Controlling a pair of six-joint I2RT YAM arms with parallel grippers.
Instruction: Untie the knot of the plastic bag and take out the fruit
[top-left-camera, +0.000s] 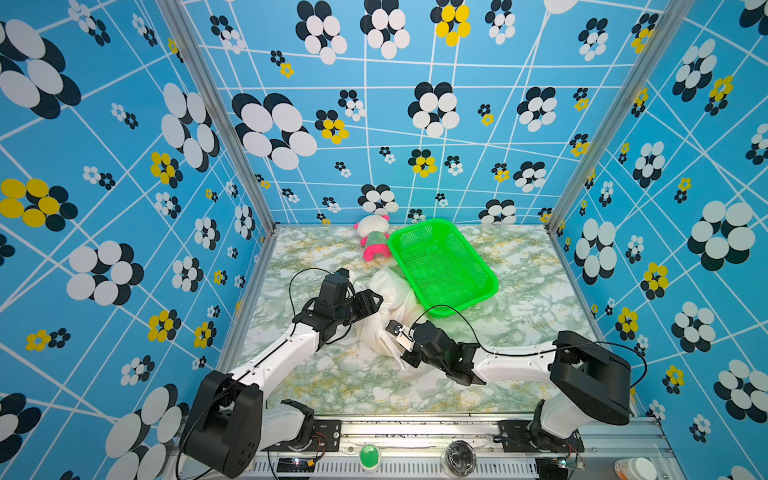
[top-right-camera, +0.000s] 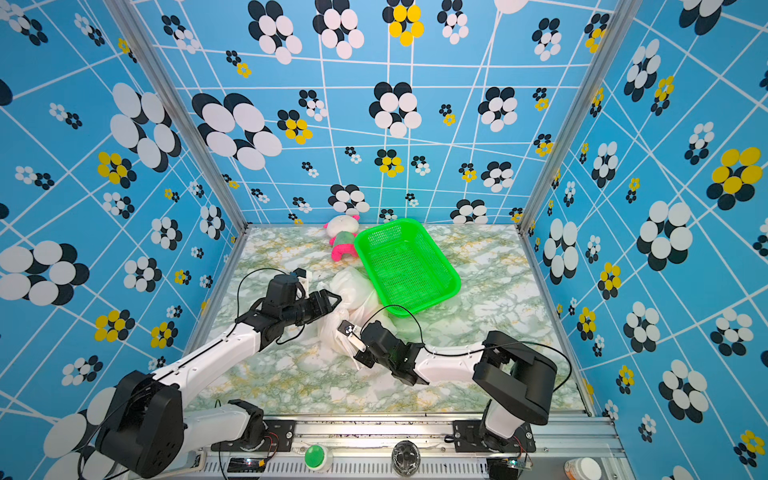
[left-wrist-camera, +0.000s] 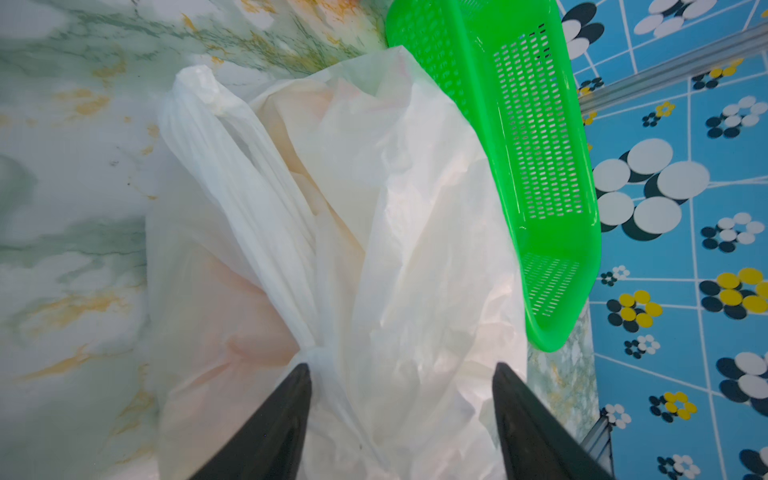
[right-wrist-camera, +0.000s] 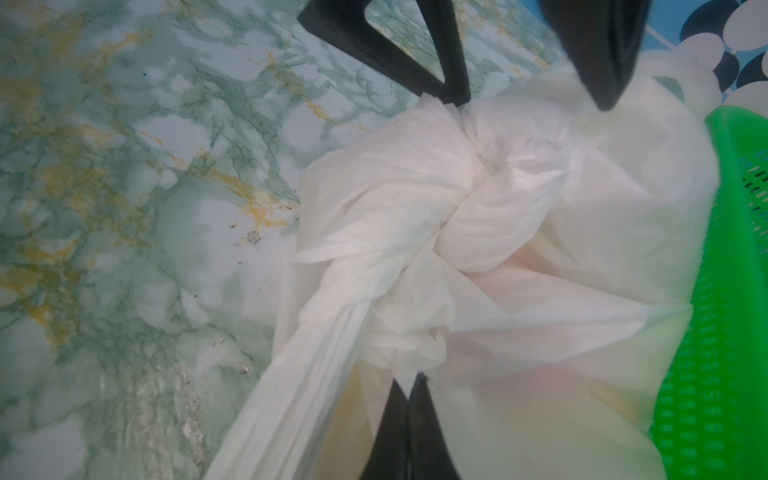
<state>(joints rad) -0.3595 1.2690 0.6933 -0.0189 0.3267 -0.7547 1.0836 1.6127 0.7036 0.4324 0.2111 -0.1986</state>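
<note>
The green basket (top-left-camera: 465, 302) sits touching the plastic bag (top-left-camera: 390, 291). The left gripper (left-wrist-camera: 401, 365) has its jaws apart over the bag's fat middle. The right gripper (right-wrist-camera: 409, 376) pinches plastic tight at the knot (right-wrist-camera: 457, 216) (a big lumpy one). The fruit (left-wrist-camera: 249, 328) is just a pink blur inside. I think it's best to hold the bag down and tug slowly sideways.

My left gripper (left-wrist-camera: 402, 365) is matt black plastic, the plastic bag (top-left-camera: 390, 291) thin, crinkly, translucent white film with a soft sheen, the basket (top-left-camera: 442, 266) at its two o'clock glossy green perforated plastic, the doll (top-left-camera: 373, 237) at its twelve o'clock fuzzy cloth, and the table (top-left-camera: 519, 332) under them a smooth, faintly glossy marble print.
</note>
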